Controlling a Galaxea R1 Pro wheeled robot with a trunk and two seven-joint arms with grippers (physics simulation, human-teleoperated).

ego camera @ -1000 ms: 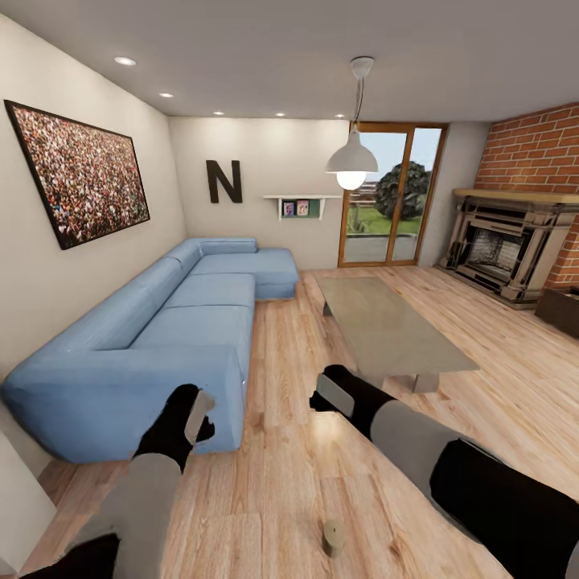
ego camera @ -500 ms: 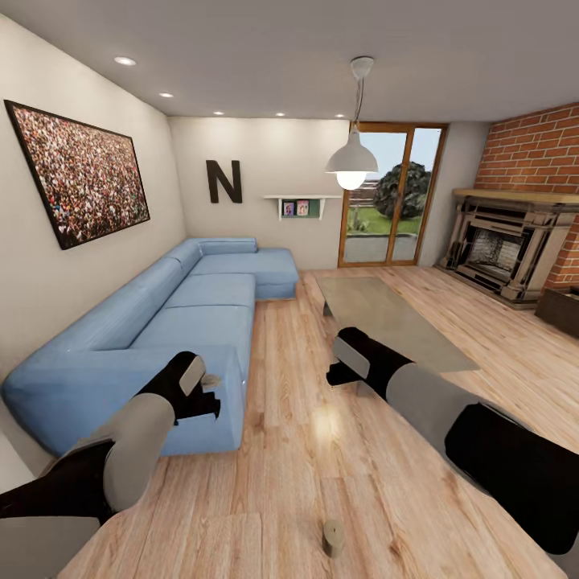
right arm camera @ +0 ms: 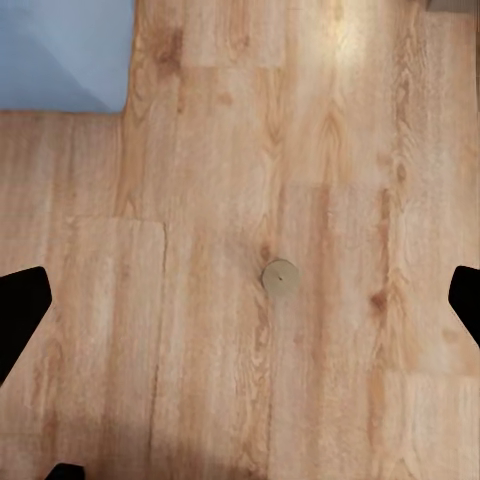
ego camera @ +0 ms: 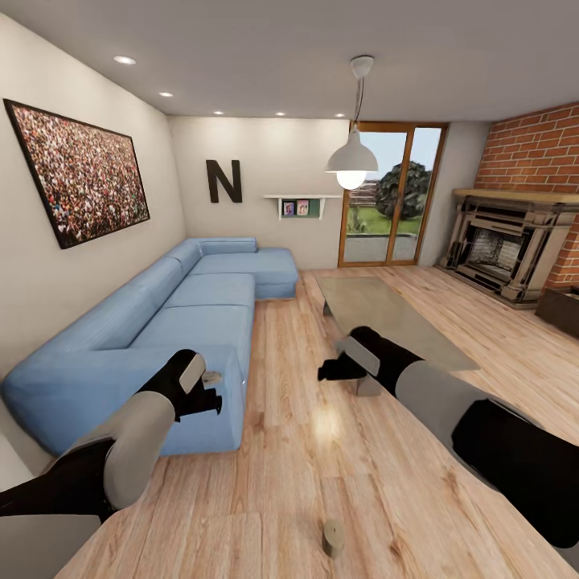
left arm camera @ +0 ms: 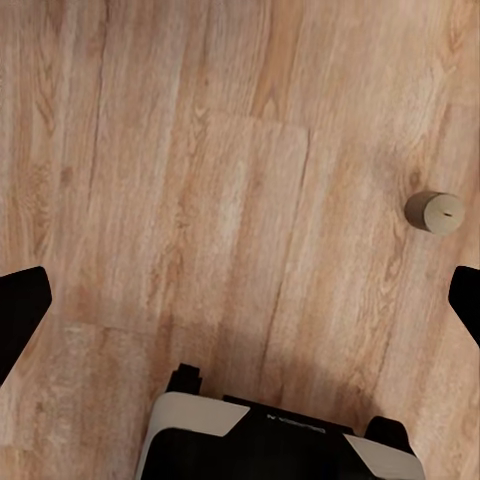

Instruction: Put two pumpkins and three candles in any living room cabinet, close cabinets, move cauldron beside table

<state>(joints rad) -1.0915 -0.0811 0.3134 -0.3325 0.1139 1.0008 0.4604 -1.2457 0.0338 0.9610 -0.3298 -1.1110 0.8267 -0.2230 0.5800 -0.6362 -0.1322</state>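
Observation:
One candle (ego camera: 333, 537), a stubby grey-beige cylinder, stands on the wooden floor close in front of me. The left wrist view shows the same candle (left arm camera: 433, 211) off to one side, and the right wrist view has the candle (right arm camera: 281, 276) almost centred far below. My left gripper (ego camera: 213, 392) hangs open in the air beside the sofa's end. Also open, my right gripper (ego camera: 326, 372) hovers near the glass-topped table (ego camera: 386, 318). In both wrist views the fingertips sit wide apart at the frame edges, with nothing between them. The dark-brown cabinet (ego camera: 560, 310) peeks in at the right edge.
A long blue corner sofa (ego camera: 185, 322) runs along the left wall. An ornate beige fireplace (ego camera: 507, 245) stands against the brick wall at the right. Glass doors (ego camera: 390, 197) close the far end. Bare wooden floor (ego camera: 289, 450) spreads between sofa and table.
My left arm has swung up and out to the left, raising its gripper. My right gripper has lifted and moved farther toward the table's near end. The candle has stayed put.

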